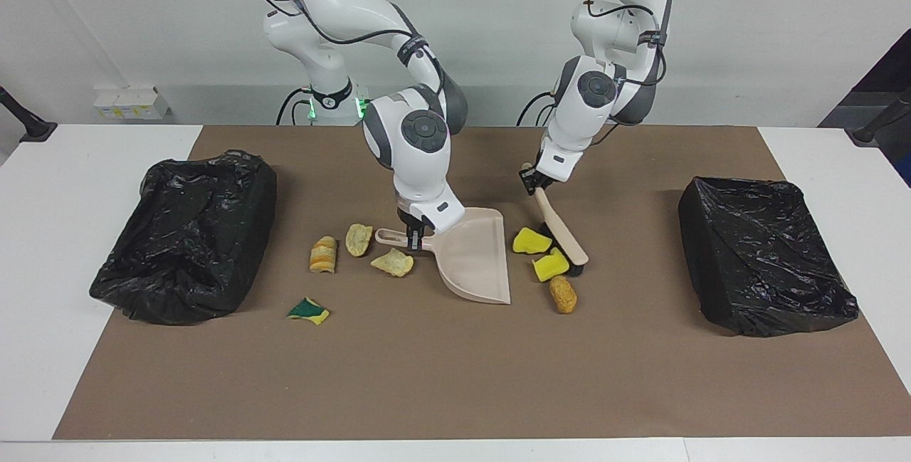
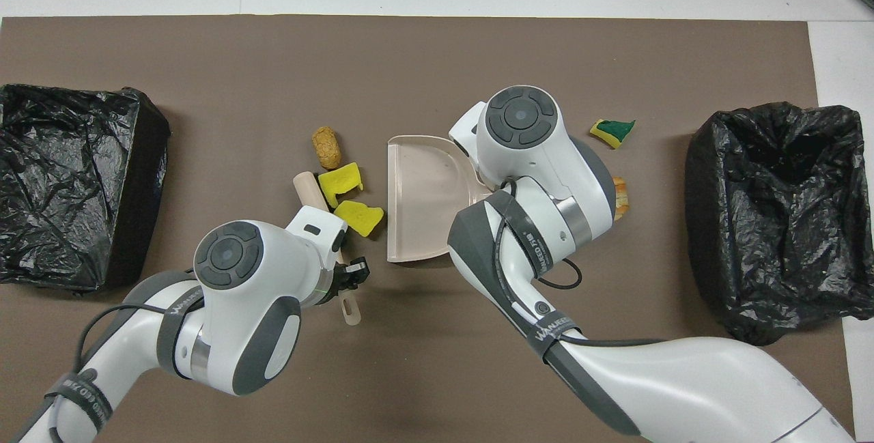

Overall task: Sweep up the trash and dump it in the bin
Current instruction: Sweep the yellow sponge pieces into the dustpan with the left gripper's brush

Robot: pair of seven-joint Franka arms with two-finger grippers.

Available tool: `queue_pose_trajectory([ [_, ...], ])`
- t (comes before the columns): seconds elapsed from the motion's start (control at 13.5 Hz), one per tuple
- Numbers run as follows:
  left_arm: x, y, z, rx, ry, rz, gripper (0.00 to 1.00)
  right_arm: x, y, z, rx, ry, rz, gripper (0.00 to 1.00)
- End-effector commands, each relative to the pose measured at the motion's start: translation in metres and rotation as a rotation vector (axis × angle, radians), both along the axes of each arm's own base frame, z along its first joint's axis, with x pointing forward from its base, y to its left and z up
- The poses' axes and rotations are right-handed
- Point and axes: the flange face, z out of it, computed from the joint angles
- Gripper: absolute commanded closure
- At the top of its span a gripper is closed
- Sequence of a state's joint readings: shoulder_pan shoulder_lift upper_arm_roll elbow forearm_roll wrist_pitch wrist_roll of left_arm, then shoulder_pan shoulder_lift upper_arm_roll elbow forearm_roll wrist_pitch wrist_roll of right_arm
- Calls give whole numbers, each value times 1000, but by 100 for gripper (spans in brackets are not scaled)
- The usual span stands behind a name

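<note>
- The left gripper (image 1: 535, 186) is clamped tight on the handle of the brush (image 1: 562, 228). The brush slants down from that hand to the brown mat (image 1: 455, 376), with its black bristles at the low end, away from the robots.
- The right gripper (image 1: 415, 235) is clamped on the handle of the dustpan (image 1: 473, 259). The pan lies flat, and its wide open mouth points toward the left arm's end of the table, right at the brush.
- Two yellow sponge pieces (image 1: 541, 252) lie between the brush bristles and the pan's mouth. They touch the brush or sit just beside it, and they are close to the pan's edge. I think the next push has to go straight along that line, from the brush hand toward the pan hand.
- The brush's long line runs across that push, so it works like a little wall.
- An orange-brown chunk (image 1: 562, 294) lies just past the brush tip and may get missed.
- More scraps (image 1: 359, 248) lie by the pan's handle, on its closed end, so the pan cannot catch them as it lies.
- A green-and-yellow bit (image 1: 309, 311) lies well apart from both hands.
- Two black bins (image 1: 185, 234) sit at the table's two ends.
</note>
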State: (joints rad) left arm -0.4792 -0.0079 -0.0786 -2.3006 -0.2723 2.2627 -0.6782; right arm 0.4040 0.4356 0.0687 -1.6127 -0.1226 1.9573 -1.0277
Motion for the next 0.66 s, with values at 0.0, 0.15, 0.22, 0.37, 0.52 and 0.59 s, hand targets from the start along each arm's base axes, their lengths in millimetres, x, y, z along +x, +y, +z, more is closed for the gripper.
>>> queue_pose_trajectory([
  [0.0,-5,-39,9,-55,-10,-29,100,-4,0,-5,-10,-7,37,100],
  [0.15,-21,-66,14,-72,-26,-136,100,-4,0,-4,-10,-9,35,100],
  [0.22,-27,-80,20,-89,-36,-172,100,-4,0,-5,-10,-7,35,100],
  [0.37,-28,-103,31,-112,-48,-200,100,-4,0,-4,-10,-9,35,100],
  [0.52,-24,-100,39,-108,-52,-208,100,-3,-1,-5,-9,-7,32,100],
  [0.59,-20,-91,45,-104,-46,-225,100,-3,-2,-5,-9,-7,30,100],
])
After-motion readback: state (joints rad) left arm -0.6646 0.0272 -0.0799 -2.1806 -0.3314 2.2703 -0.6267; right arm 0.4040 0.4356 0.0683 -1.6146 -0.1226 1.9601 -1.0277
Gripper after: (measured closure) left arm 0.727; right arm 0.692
